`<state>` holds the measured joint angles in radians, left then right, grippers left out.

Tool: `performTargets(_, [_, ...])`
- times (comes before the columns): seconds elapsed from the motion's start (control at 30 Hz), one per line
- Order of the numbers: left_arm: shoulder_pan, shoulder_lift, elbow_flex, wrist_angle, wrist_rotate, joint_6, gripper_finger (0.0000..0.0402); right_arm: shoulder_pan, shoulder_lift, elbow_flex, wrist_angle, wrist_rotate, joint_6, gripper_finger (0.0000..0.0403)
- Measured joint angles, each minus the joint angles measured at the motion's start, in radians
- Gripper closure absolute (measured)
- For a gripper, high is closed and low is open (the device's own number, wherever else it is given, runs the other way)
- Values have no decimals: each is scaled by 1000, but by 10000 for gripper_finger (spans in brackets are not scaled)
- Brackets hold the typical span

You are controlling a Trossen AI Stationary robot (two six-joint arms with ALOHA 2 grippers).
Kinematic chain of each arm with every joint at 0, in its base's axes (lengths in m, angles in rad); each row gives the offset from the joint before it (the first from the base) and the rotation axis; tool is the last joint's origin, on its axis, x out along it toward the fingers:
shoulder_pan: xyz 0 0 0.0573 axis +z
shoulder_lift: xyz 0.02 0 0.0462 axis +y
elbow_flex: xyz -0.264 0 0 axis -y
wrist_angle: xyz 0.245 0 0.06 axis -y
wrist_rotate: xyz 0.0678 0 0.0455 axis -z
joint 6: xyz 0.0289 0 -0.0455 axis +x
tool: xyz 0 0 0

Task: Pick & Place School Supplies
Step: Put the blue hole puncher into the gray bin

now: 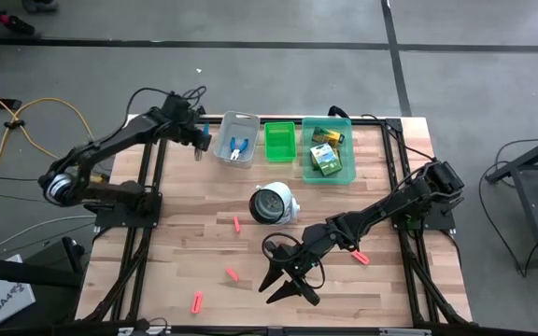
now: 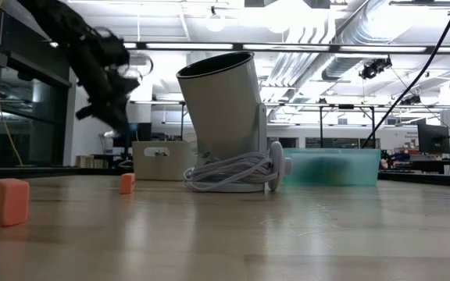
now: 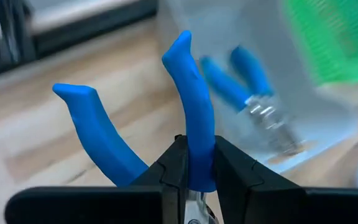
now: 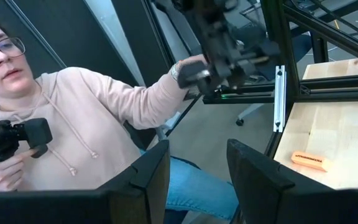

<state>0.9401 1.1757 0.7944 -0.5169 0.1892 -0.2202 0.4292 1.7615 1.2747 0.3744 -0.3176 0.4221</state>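
Clamped on one blue handle of a pair of pliers (image 3: 188,124), the left gripper (image 1: 197,142) hangs just beside the grey bin (image 1: 224,128) at the far side of the table (image 1: 185,252), on that bin's outer side. From the left wrist view the second handle splays free to one side, and a second pair of blue-handled pliers (image 3: 253,102) already lies inside the grey bin.

The step in hand looks like the carry: a pair of pliers is lifted and nearly at its bin, but not yet over it. The next move calls for shifting the gripper across the rim until the pliers hang above the bin's inside, then letting go; the splayed handle could catch on the wall if the approach is too low.

The right gripper (image 1: 286,277) waits near the front edge with its jaws apart and empty. Red-pink stubs (image 1: 232,273) lie scattered on the wood near it, and crayon boxes (image 1: 325,157) sit in the teal bin (image 1: 347,175).
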Motion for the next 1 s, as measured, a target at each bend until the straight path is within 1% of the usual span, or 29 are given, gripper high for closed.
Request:
performTargets(0.17, [-52, -99, 0, 115, 3, -12, 351, 1, 0, 0, 0, -5, 0, 254])
performTargets(0.33, [-129, -105, 2, 306, 6, -70, 351, 1, 0, 0, 0, -8, 0, 254])
performTargets(0.43, [-164, -66, 4, 379, -13, -80, 351, 3, 0, 0, 0, -23, 1, 254])
performTargets(0.63, [-187, 57, 18, 404, -120, -92, 351, 9, 0, 0, -1, -27, 2, 254])
performTargets(0.8, [-196, 152, 81, 420, -142, -95, 351, 9, 0, 0, -3, -28, 0, 254])
performTargets(1.0, [-227, 247, 138, 404, -142, -73, 351, 9, 0, 0, -5, -30, 0, 254])
